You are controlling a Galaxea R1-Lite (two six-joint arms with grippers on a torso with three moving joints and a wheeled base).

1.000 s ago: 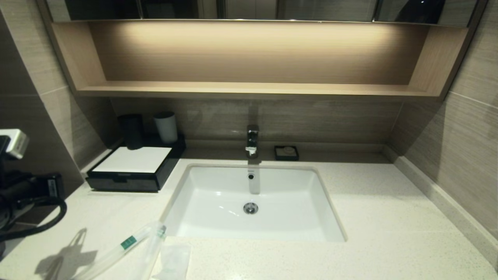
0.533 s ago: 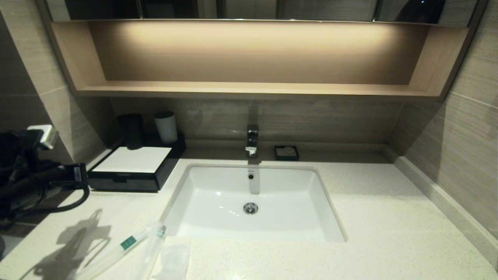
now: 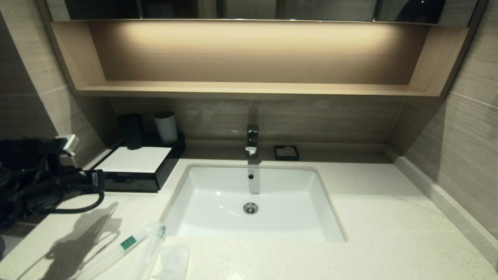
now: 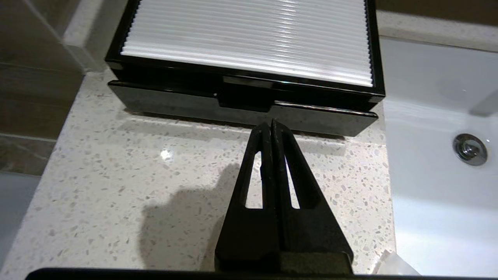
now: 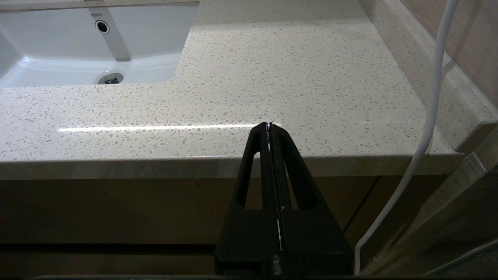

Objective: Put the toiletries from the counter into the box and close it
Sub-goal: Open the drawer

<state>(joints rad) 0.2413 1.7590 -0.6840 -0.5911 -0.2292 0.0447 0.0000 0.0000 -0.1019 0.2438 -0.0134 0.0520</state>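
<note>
Aiming my left gripper (image 4: pixel 271 125), fingers pressed together and empty, at the low black white-topped box's (image 4: pixel 249 97) still-shut drawer, at frame left, to open it; clear-wrapped toiletry packets (image 3: pixel 128 249) wait lower left on the speckled counter (image 3: pixel 389 217).

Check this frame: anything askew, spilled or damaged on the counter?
Nothing spilled or damaged. The toiletries lie in a loose, overlapping heap at the counter's front edge, left of the sink. The box sits square with its drawer shut. The shut left gripper points at the drawer front.
</note>
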